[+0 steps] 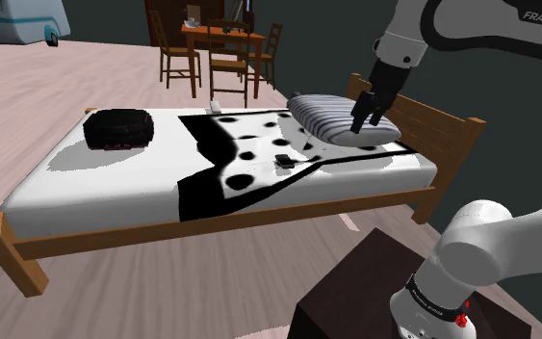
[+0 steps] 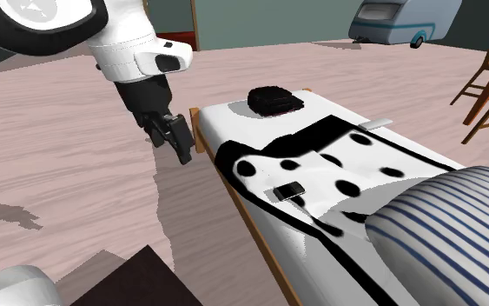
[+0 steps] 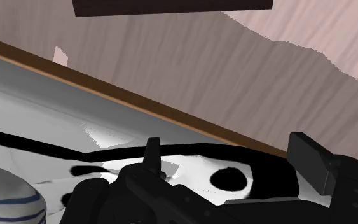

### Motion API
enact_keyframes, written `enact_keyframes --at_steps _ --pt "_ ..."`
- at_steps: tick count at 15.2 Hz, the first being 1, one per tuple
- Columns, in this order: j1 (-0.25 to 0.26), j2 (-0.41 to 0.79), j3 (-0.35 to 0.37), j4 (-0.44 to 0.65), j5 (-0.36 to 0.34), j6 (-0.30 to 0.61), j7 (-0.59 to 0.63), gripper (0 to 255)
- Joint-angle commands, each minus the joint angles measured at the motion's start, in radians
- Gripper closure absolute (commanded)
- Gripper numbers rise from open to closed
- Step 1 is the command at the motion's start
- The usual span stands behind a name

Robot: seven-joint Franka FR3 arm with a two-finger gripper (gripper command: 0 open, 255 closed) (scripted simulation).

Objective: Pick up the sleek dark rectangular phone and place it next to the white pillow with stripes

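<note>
Stand (image 1: 355, 299), a dark box, is seen nearest in the shoulder view, and the white arm (image 1: 480, 250) rises from it. Past it a wooden floor (image 1: 163, 289) is laid. Next comes the bed (image 1: 211, 226), whose wooden frame carries a white mattress and a black-and-white spotted blanket (image 1: 249, 144).

The gripper (image 1: 364, 120) is held in the air by the bed's pillow end. Its fingers (image 3: 308, 156) are spread apart and nothing is clasped between them. In the wrist view the blanket, the bed's side rail and the floor are seen beyond them. The gripper hangs over the floor beside the rail.

The phone (image 2: 289, 189), a small dark rectangle, is laid flat on the blanket among the black spots, toward the side of the bed nearer the stand. It is touched by nothing else and is kept well apart from the gripper. Some blanket is left between it and the pillow (image 1: 322, 116), a pale one with dark stripes, which is set at the head of the bed against the headboard.

At the foot end of the mattress a black object (image 1: 119, 128) with a rounded shape is placed. A small white item (image 1: 216, 106) is seen by the far rail. Farther off, wooden chairs (image 1: 228, 60) are grouped on the floor, and a caravan (image 1: 13, 19) is parked beyond.
</note>
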Motion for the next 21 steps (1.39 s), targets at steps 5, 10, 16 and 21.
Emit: enact_keyframes --at_steps 5,10,16,21 --pt "-0.02 0.117 0.001 -0.007 -0.009 0.11 0.018 0" --pt "-0.046 0.28 0.002 0.012 -0.023 0.235 0.042 0" --pt "-0.075 0.492 0.001 0.078 -0.044 0.36 0.076 0" --pt "-0.095 0.676 -0.004 0.165 -0.065 0.438 0.106 0"
